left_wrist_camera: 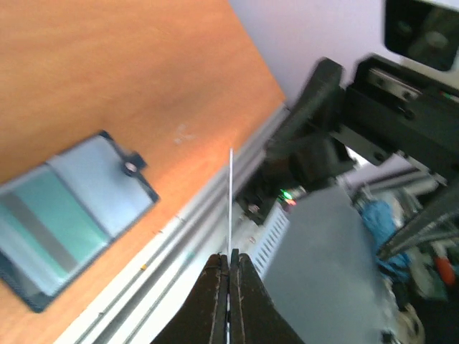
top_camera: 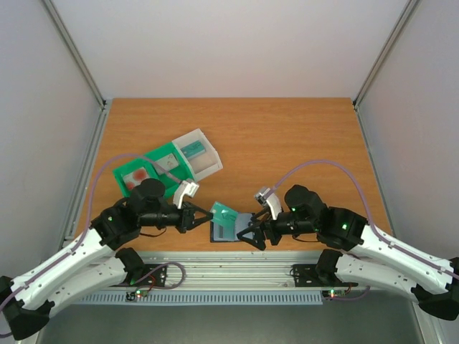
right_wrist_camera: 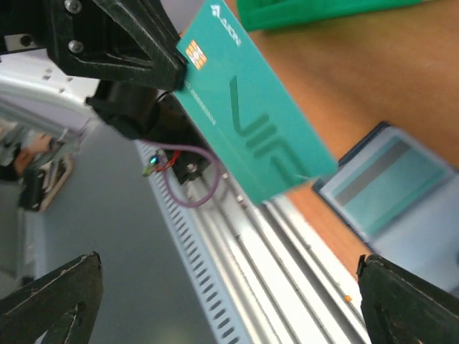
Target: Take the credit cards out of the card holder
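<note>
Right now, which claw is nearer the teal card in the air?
Left. The left claw is shut on the teal card, at its corner; the right claw hangs open beside it, not touching.

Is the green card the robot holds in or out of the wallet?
Out. The left gripper pinches the teal card in the air, apart from the card holder on the table, where another card shows.

left wrist: card (left_wrist_camera: 230,201) edge-on, a thin line, face hidden; holder (left_wrist_camera: 100,183) blurred, cut by left edge. right wrist: holder (right_wrist_camera: 401,208) blurred, cut by right edge; right fingers (right_wrist_camera: 50,301) cut at bottom corners. top: tray (top_camera: 159,152) contents too small to tell.
</note>
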Tool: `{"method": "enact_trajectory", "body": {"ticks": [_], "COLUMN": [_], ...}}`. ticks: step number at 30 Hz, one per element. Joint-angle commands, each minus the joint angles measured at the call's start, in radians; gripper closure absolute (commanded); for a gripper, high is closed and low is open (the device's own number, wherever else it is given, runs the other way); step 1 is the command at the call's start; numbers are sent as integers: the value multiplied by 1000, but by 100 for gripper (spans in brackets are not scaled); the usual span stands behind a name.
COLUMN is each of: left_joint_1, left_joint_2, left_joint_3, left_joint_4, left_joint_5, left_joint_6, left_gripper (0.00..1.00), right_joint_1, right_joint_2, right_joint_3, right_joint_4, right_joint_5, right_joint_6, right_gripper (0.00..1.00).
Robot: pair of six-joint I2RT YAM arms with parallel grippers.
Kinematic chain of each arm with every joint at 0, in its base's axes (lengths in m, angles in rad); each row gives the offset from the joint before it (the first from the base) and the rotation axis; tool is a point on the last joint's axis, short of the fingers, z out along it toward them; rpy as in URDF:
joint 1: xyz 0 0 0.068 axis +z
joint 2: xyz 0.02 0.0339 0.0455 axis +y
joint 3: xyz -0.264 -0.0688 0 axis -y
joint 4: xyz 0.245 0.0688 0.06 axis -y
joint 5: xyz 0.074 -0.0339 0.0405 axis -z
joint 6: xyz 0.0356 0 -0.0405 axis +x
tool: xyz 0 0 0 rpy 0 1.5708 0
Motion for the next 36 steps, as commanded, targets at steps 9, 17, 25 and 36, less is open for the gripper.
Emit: {"method": "enact_trajectory", "body": {"ticks": [9, 17, 25, 36], "left_joint_1": [59, 221, 350, 388], "left_joint_2": [57, 270, 495, 761], "left_joint_3": [136, 210, 249, 357], "left_joint_4": [-123, -15, 172, 245], "left_joint_5": [-783, -710, -642, -789], "left_joint_6": [-43, -73, -239, -391], "left_gripper": [100, 100, 99, 100], "right_joint_1": [0, 0, 0, 0], "right_joint_2": [-126, -123, -100, -51], "right_joint_3": [3, -19, -14, 2], "right_joint_4": [-55, -23, -11, -17], "right_joint_5": [285, 261, 248, 247], "right_joint_6": [94, 136, 147, 152], "right_gripper": [2, 1, 2, 2]}}
